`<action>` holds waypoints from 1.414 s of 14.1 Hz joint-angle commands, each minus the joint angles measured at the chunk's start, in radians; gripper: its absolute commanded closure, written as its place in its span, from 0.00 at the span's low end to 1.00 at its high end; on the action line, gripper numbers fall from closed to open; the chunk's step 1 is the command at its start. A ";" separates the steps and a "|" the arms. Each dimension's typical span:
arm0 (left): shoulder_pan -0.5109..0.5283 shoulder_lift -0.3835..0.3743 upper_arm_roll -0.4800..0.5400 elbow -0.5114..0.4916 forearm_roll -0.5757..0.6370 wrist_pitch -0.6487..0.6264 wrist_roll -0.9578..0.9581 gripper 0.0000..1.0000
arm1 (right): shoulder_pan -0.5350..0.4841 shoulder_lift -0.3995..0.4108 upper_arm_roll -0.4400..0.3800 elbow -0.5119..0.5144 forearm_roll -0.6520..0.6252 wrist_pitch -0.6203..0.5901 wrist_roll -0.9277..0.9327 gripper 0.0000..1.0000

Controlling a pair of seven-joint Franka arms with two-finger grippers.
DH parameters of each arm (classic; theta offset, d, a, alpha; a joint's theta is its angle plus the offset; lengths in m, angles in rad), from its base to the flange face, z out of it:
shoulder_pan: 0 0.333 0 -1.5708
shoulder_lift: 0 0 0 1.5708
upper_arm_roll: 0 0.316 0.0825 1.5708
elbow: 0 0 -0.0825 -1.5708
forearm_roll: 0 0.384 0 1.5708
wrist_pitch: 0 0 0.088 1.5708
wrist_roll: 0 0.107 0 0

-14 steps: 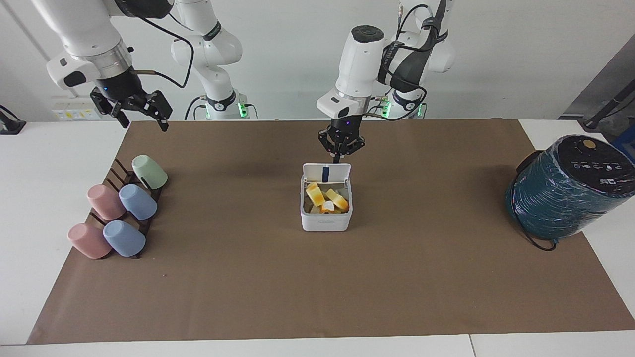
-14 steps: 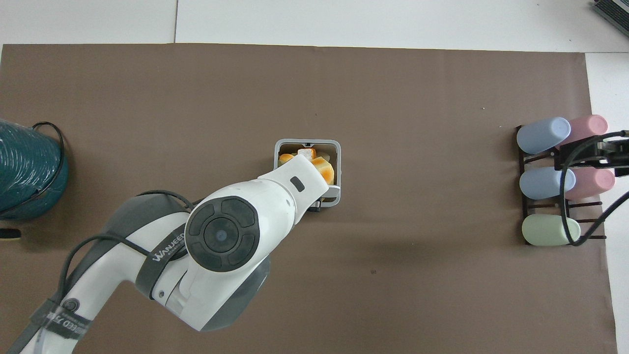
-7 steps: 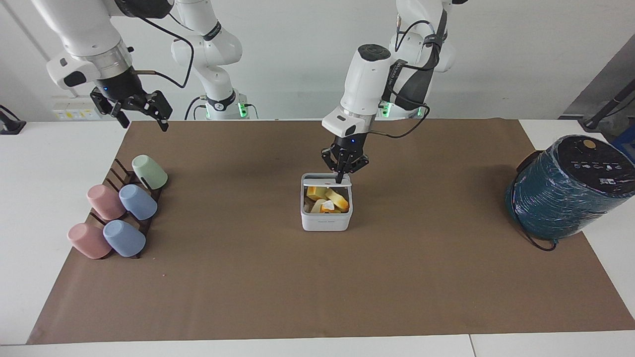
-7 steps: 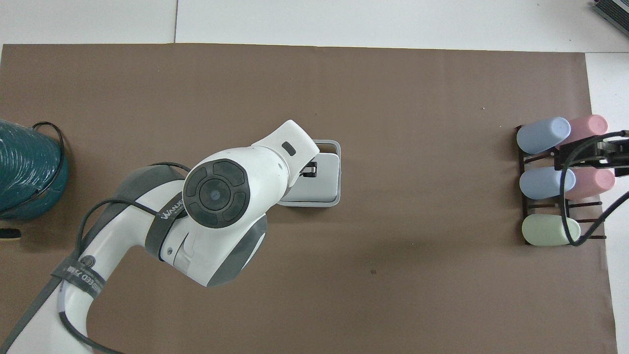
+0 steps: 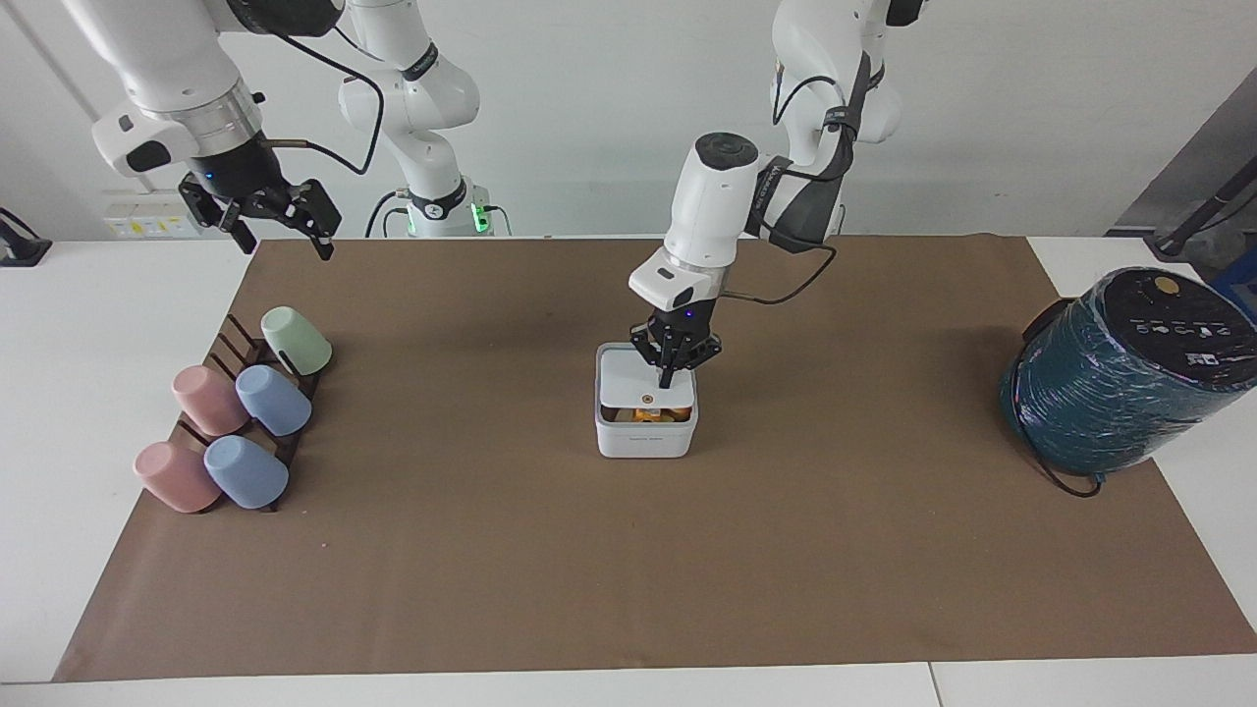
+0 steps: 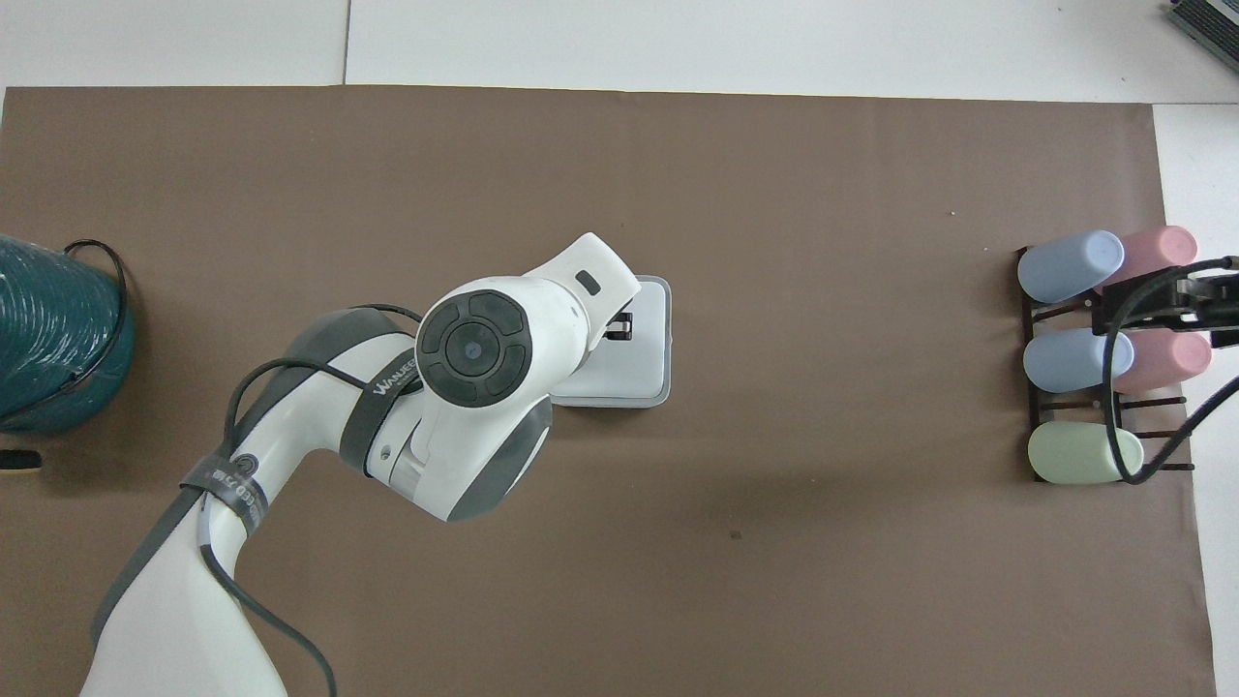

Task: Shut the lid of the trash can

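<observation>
The small white trash can (image 5: 645, 439) stands in the middle of the brown mat. Its white lid (image 5: 631, 381) with the orange dot lies almost flat on it. A narrow gap at the edge farthest from the robots still shows orange contents. My left gripper (image 5: 668, 379) is shut, its fingertips pressing down on the lid's top beside the dot. In the overhead view the left arm covers part of the lid (image 6: 647, 348). My right gripper (image 5: 283, 236) waits open and empty, raised over the cup rack.
A dark rack with several pastel cups (image 5: 236, 412) lies at the right arm's end of the mat. A large dark teal wrapped cylinder (image 5: 1120, 373) with a black cable stands at the left arm's end. The mat's edge (image 5: 628, 663) lies farthest from the robots.
The lid has swung from standing upright to almost flat on the can. My left gripper has moved out and down with it. The right arm has not moved.
</observation>
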 commanded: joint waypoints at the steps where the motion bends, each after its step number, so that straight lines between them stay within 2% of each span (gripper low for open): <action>1: -0.007 0.054 -0.002 0.028 0.021 0.010 -0.020 1.00 | -0.003 -0.022 0.001 -0.020 0.017 -0.008 -0.025 0.00; 3: -0.013 0.085 -0.002 0.026 0.023 0.022 -0.020 1.00 | -0.003 -0.022 0.001 -0.020 0.017 -0.010 -0.026 0.00; 5: -0.015 0.083 -0.001 0.029 0.023 -0.001 -0.022 1.00 | -0.003 -0.022 0.001 -0.020 0.017 -0.010 -0.026 0.00; 7: -0.015 0.079 -0.001 0.062 0.024 -0.071 -0.022 1.00 | -0.003 -0.022 0.001 -0.020 0.017 -0.010 -0.026 0.00; 12: -0.006 -0.031 -0.002 0.056 0.023 -0.220 -0.022 1.00 | -0.003 -0.022 0.001 -0.020 0.017 -0.010 -0.026 0.00; 15: 0.019 -0.114 0.001 0.008 0.023 -0.266 -0.017 1.00 | -0.003 -0.022 0.001 -0.020 0.017 -0.010 -0.026 0.00; 17: 0.048 -0.140 0.002 -0.004 0.023 -0.309 -0.008 1.00 | -0.003 -0.022 0.001 -0.020 0.017 -0.010 -0.025 0.00; 18: 0.066 -0.153 0.002 -0.009 0.023 -0.314 -0.006 0.95 | -0.003 -0.022 0.001 -0.020 0.017 -0.010 -0.026 0.00; 20: 0.118 -0.202 0.001 -0.044 0.023 -0.312 0.027 0.67 | -0.003 -0.022 0.001 -0.020 0.017 -0.010 -0.025 0.00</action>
